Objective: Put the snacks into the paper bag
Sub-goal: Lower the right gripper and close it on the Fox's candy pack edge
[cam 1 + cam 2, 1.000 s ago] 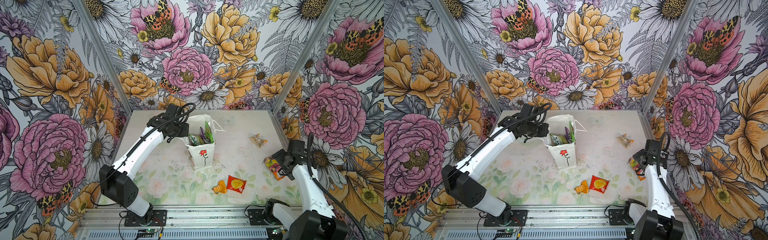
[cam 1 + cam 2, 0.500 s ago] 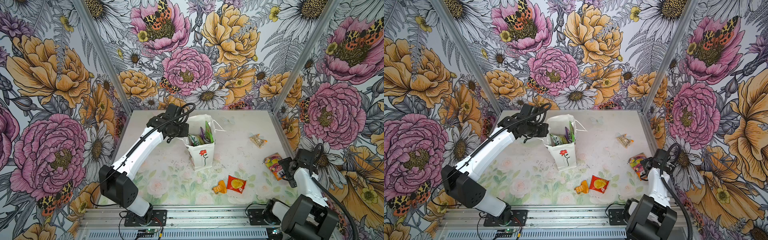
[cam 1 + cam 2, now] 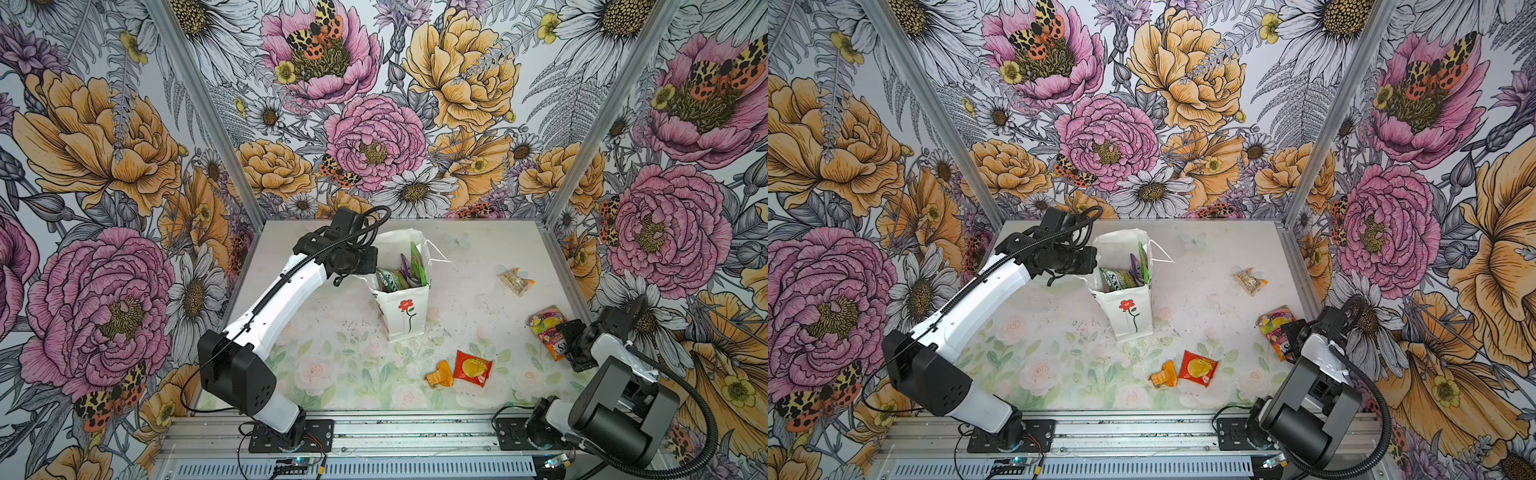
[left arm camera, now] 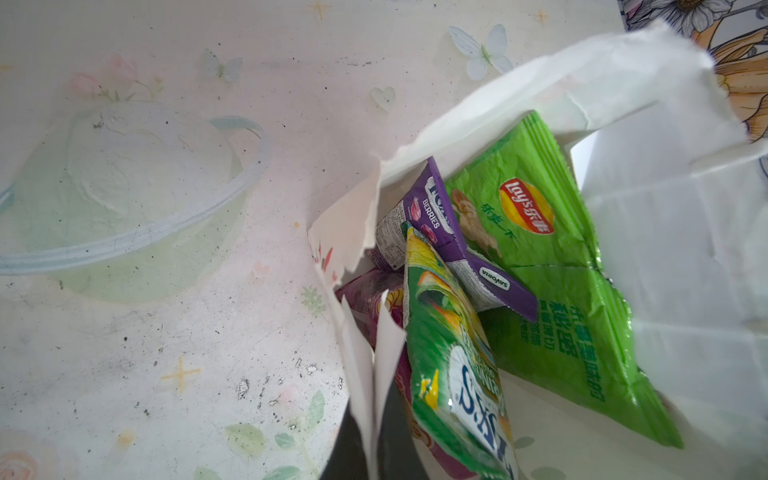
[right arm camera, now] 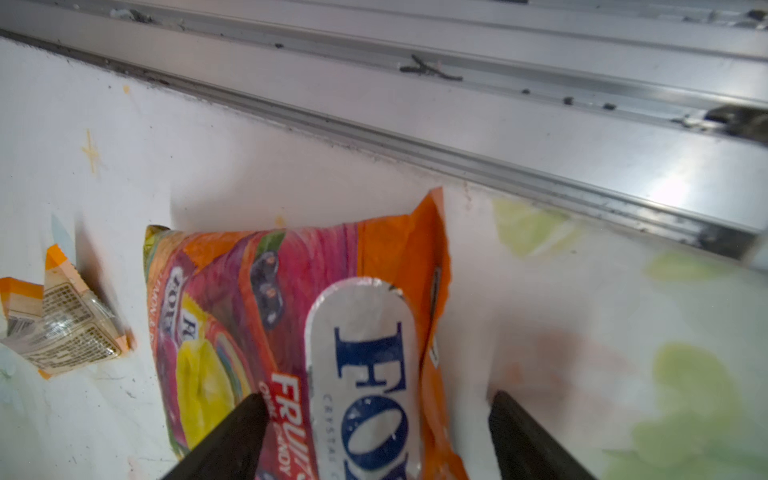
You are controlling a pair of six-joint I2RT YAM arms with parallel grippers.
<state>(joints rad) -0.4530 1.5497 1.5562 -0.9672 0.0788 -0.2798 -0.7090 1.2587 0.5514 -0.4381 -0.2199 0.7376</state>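
Floral tabletop [image 3: 340,332] carries four snacks [image 3: 473,368]; only the left wrist view shows four more inside the paper bag [image 3: 405,328], its rim pinched by the left gripper [image 3: 370,268]. Right gripper [image 5: 374,415] spreads around the orange FOX'S packet [image 5: 395,249].

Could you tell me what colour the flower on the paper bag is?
Red flower, clearest in a top view.

Light-green packet [image 4: 540,257]: red-and-yellow "Lay's" logo, with Chinese characters.
Purple packet [image 4: 440,224]: "BERRIES", and "SAVORIA" on its corner.
Green-yellow packet [image 4: 453,374]: blue lettering ending in "'S", the rest unreadable.
Orange packet [image 5: 324,316]: large blue "FO", "FRUIT", "CRYSTAL C", all cut off.
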